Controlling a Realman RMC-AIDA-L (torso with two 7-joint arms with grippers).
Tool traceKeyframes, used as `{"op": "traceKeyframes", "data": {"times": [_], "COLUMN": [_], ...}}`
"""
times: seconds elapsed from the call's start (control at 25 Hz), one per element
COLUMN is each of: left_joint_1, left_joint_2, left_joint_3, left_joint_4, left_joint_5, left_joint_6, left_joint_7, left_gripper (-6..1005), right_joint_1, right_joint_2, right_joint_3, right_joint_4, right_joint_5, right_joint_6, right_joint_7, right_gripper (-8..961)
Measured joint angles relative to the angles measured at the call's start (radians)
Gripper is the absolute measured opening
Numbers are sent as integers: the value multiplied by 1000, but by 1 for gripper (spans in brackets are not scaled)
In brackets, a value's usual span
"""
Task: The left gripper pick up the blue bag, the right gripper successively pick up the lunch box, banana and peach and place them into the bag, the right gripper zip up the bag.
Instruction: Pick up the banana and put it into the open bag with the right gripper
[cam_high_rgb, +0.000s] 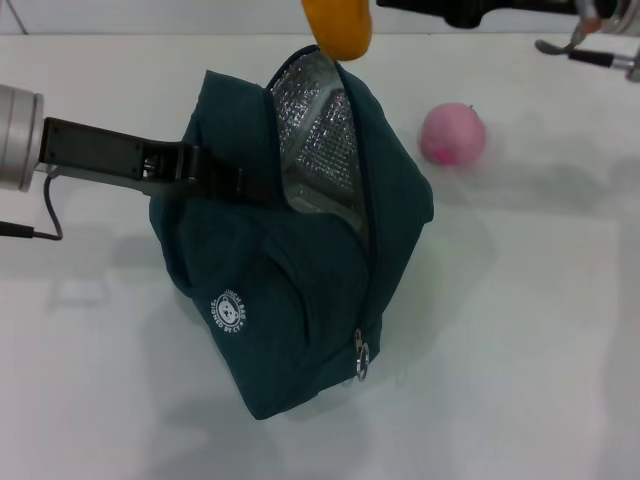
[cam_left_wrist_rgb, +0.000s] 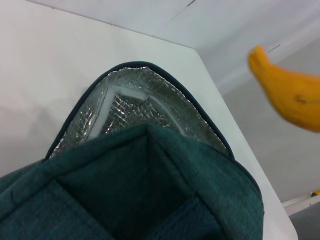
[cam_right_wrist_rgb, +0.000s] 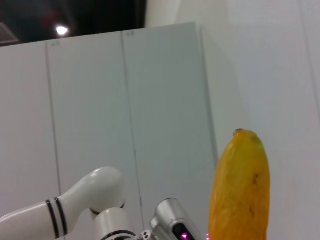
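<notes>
The left gripper (cam_high_rgb: 215, 178) is clamped on the blue bag (cam_high_rgb: 300, 300) at its nine o'clock edge. The banana (cam_high_rgb: 338, 25) hangs at twelve o'clock above its mouth. The peach (cam_high_rgb: 453, 134) sits at two o'clock.

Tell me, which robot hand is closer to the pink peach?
The right one. The right arm reaches along the table's far edge, behind the peach. The left hand grips the blue bag's side, across the bag from the peach.

banana (cam_high_rgb: 338, 27) cut off by head view's top edge, right end effector out of frame, bag (cam_high_rgb: 300, 240) interior mostly hidden
</notes>
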Motion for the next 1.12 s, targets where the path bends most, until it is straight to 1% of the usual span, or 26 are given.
{"op": "traceKeyframes", "data": {"times": [0.2, 0.4, 0.52, 0.76, 1.12], "left_joint_1": [0, -2, 0, 8, 14], "left_joint_2": [-6, -8, -9, -11, -10], "left_joint_3": [-2, -1, -1, -3, -4], "left_joint_4": [0, 0, 0, 0, 0], "left_joint_5": [0, 0, 0, 0, 0], "left_joint_6": [0, 0, -1, -2, -3], "left_joint_7": [3, 5, 7, 9, 10], "left_gripper": [40, 41, 41, 41, 41], "right_joint_1": [22, 45, 47, 41, -1], "right_joint_2": [5, 8, 11, 10, 9], "right_joint_3": [-7, -57, -73, -83, -145], "right_joint_4": [116, 192, 217, 243, 244], "right_joint_5": [2, 3, 8, 12, 8], "right_joint_6": [20, 55, 71, 88, 153], "right_joint_7": [-62, -100, -114, -126, -126], "right_gripper": [415, 414, 417, 424, 436]}}
